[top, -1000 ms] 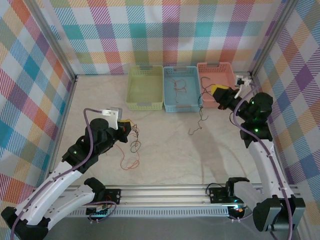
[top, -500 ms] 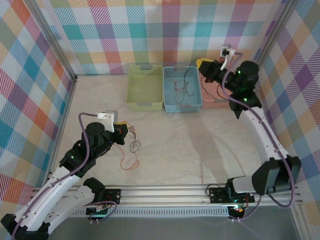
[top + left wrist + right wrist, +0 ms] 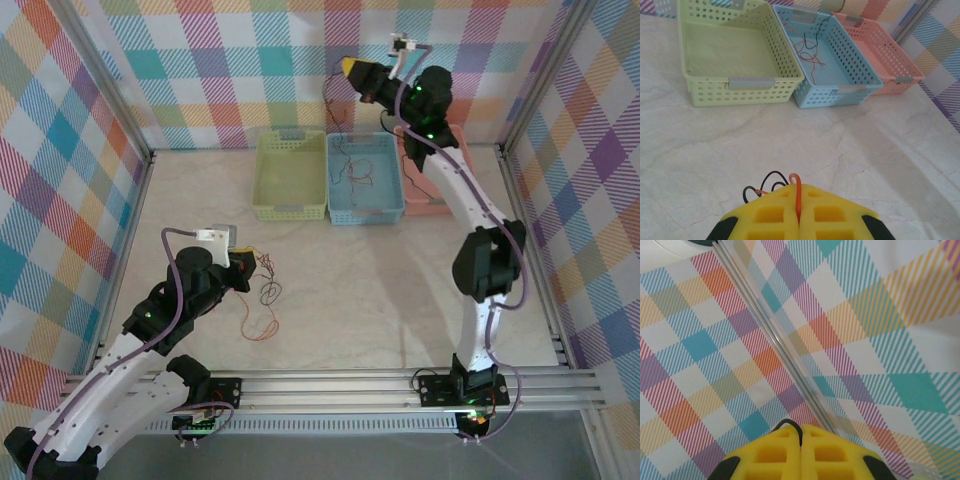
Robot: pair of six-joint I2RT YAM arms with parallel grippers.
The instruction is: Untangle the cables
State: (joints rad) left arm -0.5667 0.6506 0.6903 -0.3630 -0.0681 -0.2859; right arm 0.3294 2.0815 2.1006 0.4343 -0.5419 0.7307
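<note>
My desk (image 3: 400, 300) has a pale, marbled top, white with faint grey veins. Along its far edge three things stand in a row, close side by side: a green basket (image 3: 290, 212) on my left, a blue basket (image 3: 365, 216) in the middle, and a pink basket (image 3: 890, 86) on my right. Nearer me, to my left, a loose tangle of red-orange and black cables (image 3: 268, 292) lies on the bare top.

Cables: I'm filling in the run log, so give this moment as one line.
left end effector shut on red-orange cable | right end effector high above blue basket, shut on black cable
</note>
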